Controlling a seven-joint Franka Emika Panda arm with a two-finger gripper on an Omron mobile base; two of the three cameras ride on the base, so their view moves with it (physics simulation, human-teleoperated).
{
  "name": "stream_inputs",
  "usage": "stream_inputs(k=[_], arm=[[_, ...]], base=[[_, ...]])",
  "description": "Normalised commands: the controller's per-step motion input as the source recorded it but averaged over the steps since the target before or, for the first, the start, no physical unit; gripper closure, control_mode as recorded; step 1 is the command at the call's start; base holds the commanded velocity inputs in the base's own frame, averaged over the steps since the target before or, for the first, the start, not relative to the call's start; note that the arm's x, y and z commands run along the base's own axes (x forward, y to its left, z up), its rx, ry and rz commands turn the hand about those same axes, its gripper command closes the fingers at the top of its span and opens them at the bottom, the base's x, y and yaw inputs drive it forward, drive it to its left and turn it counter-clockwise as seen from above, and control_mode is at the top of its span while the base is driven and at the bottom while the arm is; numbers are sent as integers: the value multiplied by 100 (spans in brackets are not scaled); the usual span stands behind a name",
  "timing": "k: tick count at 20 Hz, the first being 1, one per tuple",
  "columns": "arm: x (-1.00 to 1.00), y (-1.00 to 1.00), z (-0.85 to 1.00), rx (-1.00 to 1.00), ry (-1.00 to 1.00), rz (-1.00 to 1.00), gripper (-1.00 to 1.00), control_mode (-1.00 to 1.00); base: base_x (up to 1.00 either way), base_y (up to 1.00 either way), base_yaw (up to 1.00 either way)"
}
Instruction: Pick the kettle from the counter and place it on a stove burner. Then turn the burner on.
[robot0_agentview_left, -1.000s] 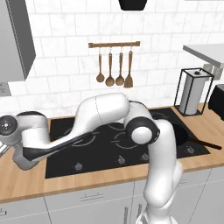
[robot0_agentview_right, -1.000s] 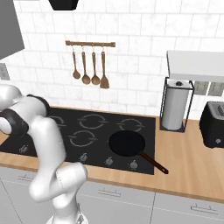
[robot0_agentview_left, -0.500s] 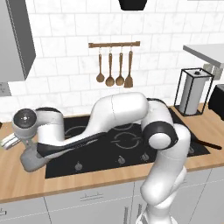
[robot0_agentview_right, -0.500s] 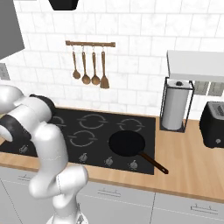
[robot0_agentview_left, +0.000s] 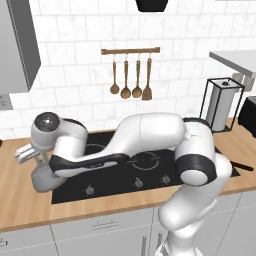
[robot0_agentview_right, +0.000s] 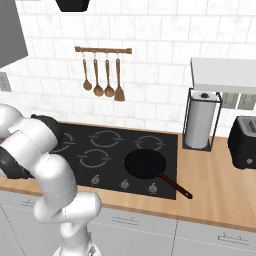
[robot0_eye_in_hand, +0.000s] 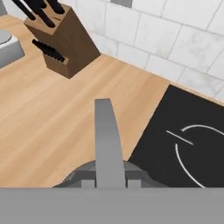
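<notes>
The grey kettle (robot0_agentview_left: 44, 181) hangs low at the left edge of the black cooktop (robot0_agentview_left: 112, 186), over the seam with the wooden counter (robot0_agentview_left: 20, 212). My gripper (robot0_agentview_left: 42, 161) stands right above it, shut on the thin arched handle (robot0_eye_in_hand: 106, 144), which runs up the middle of the hand view. The kettle's rounded top (robot0_eye_in_hand: 74, 177) peeks out at the bottom there; my fingertips show on either side of the handle. A grey broken-ring outline (robot0_eye_in_hand: 176, 151) lies on the glass just right of the kettle; I cannot tell if it is the largest one.
A wooden knife block (robot0_eye_in_hand: 63, 41) stands on the counter (robot0_eye_in_hand: 48, 109) by the tiled wall, beyond the kettle. A black frying pan (robot0_agentview_right: 145, 164) covers the cooktop's front right ring. A paper towel holder (robot0_agentview_right: 200, 125) and toaster (robot0_agentview_right: 245, 142) stand further right.
The hand has travelled right from over the counter to the cooktop's left edge, and the kettle has come along under it. The forearm has swung forward over the burners.
</notes>
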Motion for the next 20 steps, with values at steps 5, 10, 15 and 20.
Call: stream_inputs(k=[5,10,15,20], arm=[[0,-33,5,0,5,-2,100,-100],[0,-33,28,3,20,-4,100,-100],[0,-22,19,1,16,-4,100,-100],[0,-6,-8,-5,-2,0,100,-100]], base=[[0,0,0],[0,0,0],[0,0,0],[0,0,0]])
